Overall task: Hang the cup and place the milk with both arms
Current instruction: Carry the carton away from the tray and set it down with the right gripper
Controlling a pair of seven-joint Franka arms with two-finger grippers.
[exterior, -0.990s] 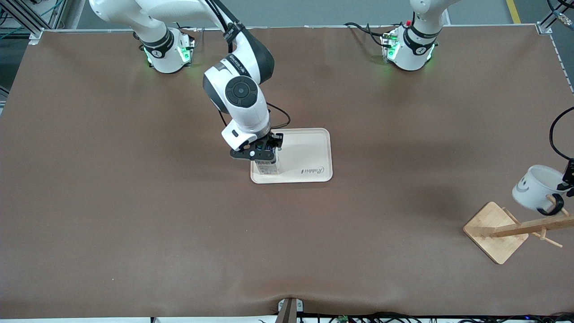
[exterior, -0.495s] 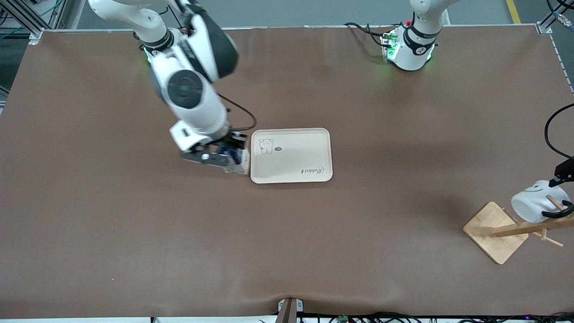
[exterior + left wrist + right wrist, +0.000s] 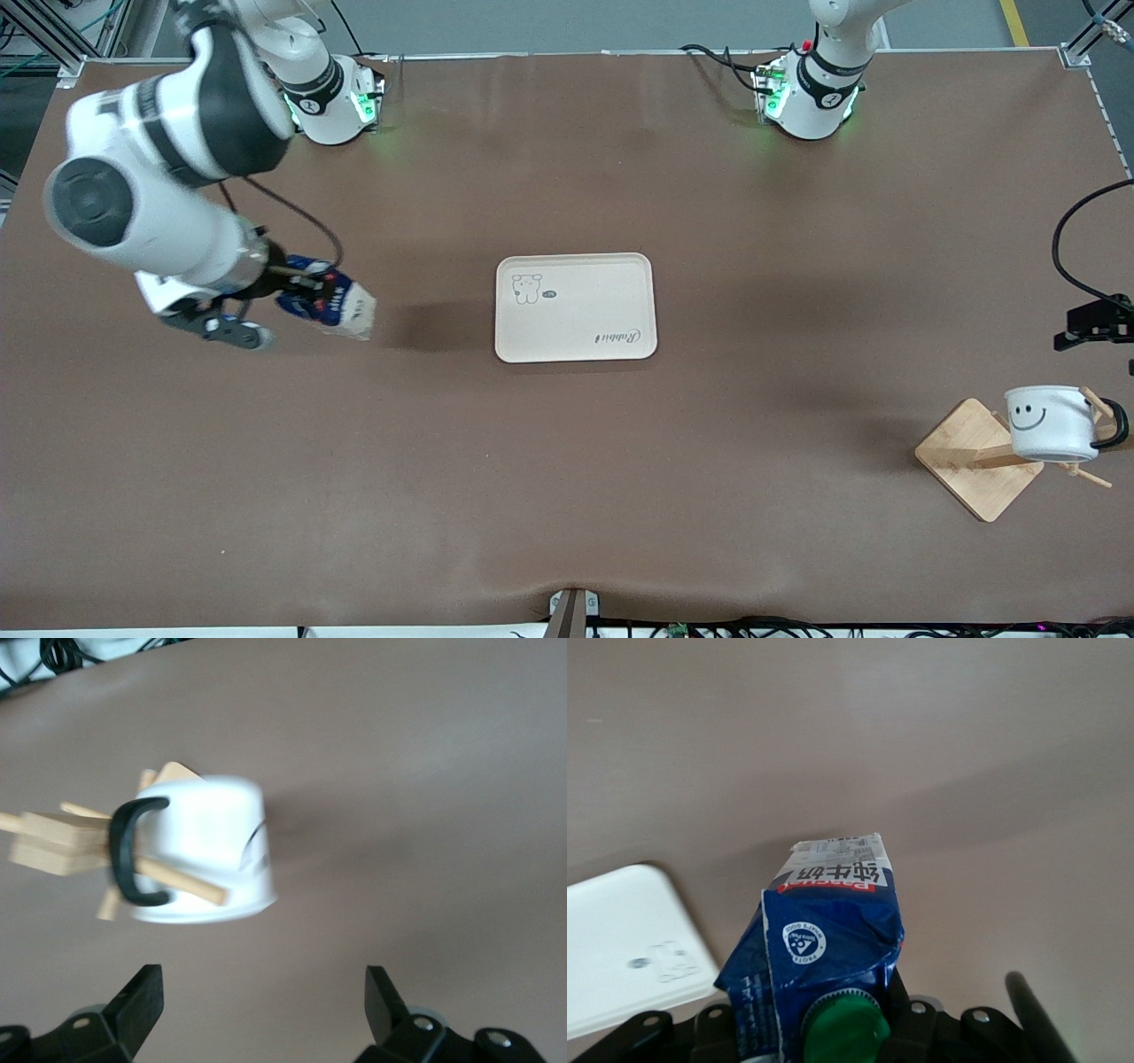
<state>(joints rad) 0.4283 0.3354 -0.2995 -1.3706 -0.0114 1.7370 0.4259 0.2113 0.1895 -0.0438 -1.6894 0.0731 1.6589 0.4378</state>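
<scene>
The right gripper [image 3: 306, 297] is up in the air over the bare brown table [image 3: 567, 496], toward the right arm's end. Its fingers are closed tight on the milk [image 3: 326, 304]. The carton is tipped over sideways, with its pale bottom pointing toward the tray [image 3: 620, 301]. In the right wrist view the milk [image 3: 828, 948] shows its blue top and its green cap [image 3: 844, 1028] close to the camera, and a corner of the tray [image 3: 629, 948] shows past it.

There is lots of open table between the milk and the tray. The tray sits in the middle of the table with nothing on it but its own little bear drawing and some writing. All around the tray the table is bare, with wide room on every side.

Toward the left arm's end stands a wooden rack [image 3: 979, 456], close to the table's edge. The cup [image 3: 1050, 424] hangs on a peg [image 3: 1097, 403] of the rack by its black handle [image 3: 1118, 425], and its smiley face looks at the front camera.

The left gripper [image 3: 1094, 326] is in the air above the cup, not touching it. In the left wrist view the left gripper [image 3: 264, 1001] has its fingers spread wide apart with nothing between them, and the cup [image 3: 208, 850] hangs past them on the rack [image 3: 62, 846].

There is one milk, one cup, one tray, one rack and two arms.
</scene>
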